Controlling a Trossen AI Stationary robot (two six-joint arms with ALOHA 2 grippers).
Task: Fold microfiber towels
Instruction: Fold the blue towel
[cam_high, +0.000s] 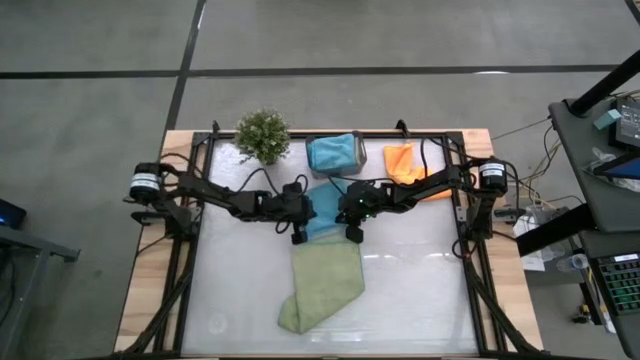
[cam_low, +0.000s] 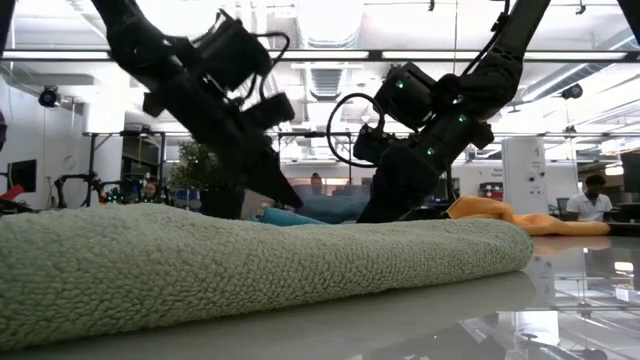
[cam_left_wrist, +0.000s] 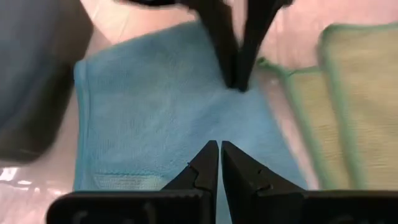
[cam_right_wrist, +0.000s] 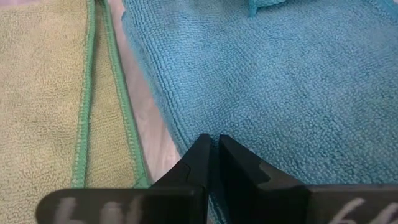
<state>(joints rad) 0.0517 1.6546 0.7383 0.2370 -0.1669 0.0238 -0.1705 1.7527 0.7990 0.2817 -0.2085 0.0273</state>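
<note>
A teal-blue microfiber towel (cam_high: 326, 212) lies flat on the table's middle, between my two grippers. My left gripper (cam_left_wrist: 219, 149) is shut and hangs over the towel's left part (cam_left_wrist: 155, 118). My right gripper (cam_right_wrist: 214, 143) is shut at the towel's right edge (cam_right_wrist: 186, 99); the left wrist view shows its fingers (cam_left_wrist: 236, 62) coming down there. A light green towel (cam_high: 322, 285), folded, lies just nearer, and fills the low view's foreground (cam_low: 250, 260). An orange towel (cam_high: 405, 163) lies at the far right. Another teal towel (cam_high: 335, 153) sits at the far middle. My right gripper's shut fingertips come slanting down from the table's right, at the teal towel's edge beside the green towel (cam_left_wrist: 249, 93). Whether they touch it I cannot tell. My left gripper slants down from the table's left over the same towel, and I cannot tell whether it touches it.
A small potted plant (cam_high: 263, 135) stands at the far left. A dark grey bin (cam_left_wrist: 31, 81) shows beside the teal towel in the left wrist view. Black frame rails (cam_high: 190, 250) run along the table's sides. People and equipment show in the room behind.
</note>
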